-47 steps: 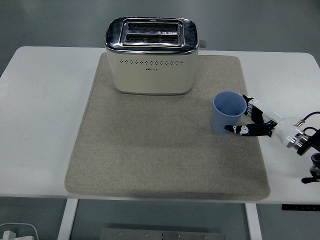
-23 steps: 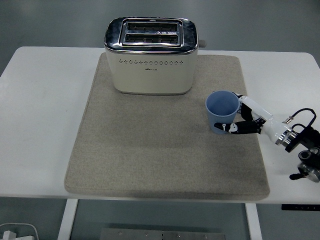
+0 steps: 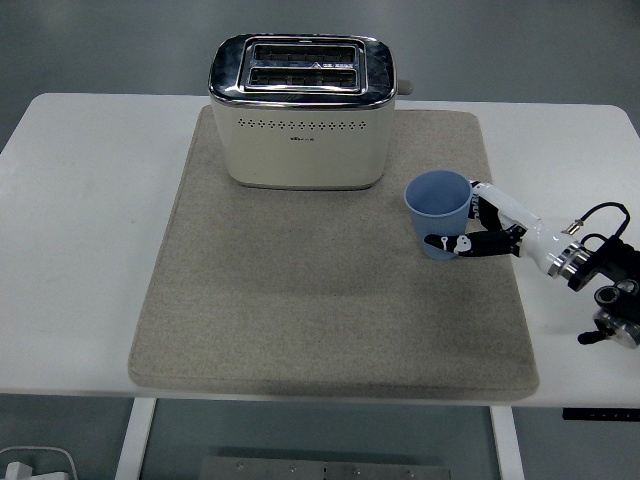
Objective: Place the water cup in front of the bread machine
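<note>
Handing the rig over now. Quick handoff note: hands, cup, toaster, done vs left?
Right hand: shut on the light blue plastic water cup, upright, over the beige felt mat's right side.
Left hand: not in view.
Cream and chrome two-slot toaster: at the mat's back edge.
Done: cup grasped.
Left: carry it left to the bare mat in front of the toaster, set it down, release.

mat (image 3: 300, 300) before toaster (image 3: 300, 115): open | obstacle: toaster at mat's far edge
</note>
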Controlling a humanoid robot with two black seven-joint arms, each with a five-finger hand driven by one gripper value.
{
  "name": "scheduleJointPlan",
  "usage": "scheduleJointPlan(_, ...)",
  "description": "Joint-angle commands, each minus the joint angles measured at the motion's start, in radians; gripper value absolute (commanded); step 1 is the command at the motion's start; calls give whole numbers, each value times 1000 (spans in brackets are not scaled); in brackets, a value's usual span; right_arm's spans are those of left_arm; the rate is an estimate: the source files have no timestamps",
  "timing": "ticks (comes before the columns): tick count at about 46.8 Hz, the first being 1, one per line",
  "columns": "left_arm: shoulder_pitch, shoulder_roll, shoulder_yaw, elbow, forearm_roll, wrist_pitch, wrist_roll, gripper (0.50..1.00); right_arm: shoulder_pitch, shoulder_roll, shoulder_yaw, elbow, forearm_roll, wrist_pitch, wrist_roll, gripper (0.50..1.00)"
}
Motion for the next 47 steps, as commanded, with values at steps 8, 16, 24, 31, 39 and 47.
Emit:
scheduleJointPlan(8, 0, 0, 0, 0, 1, 0, -1, 1000, 15, 1, 6, 20, 3, 4, -2, 500)
scheduleJointPlan(16, 0, 0, 0, 0, -1, 0, -1, 1000, 14, 6, 8, 80, 51, -2, -2, 500)
scheduleJointPlan(24, 0, 0, 0, 0, 1, 0, 0, 1000, 17, 92, 9, 100, 84, -40, -22, 500)
scheduleJointPlan(31, 0, 0, 0, 0, 1, 0, 0, 1000, 17, 182, 9, 80, 81, -91, -27, 500)
scheduleJointPlan(39, 0, 0, 0, 0, 1, 0, 0, 1000, 18, 297, 9, 18, 75, -128, -28, 500)
scheduleJointPlan(47, 0, 0, 0, 0, -1, 0, 0, 1000, 38, 411, -2, -71, 68, -145, -28, 500)
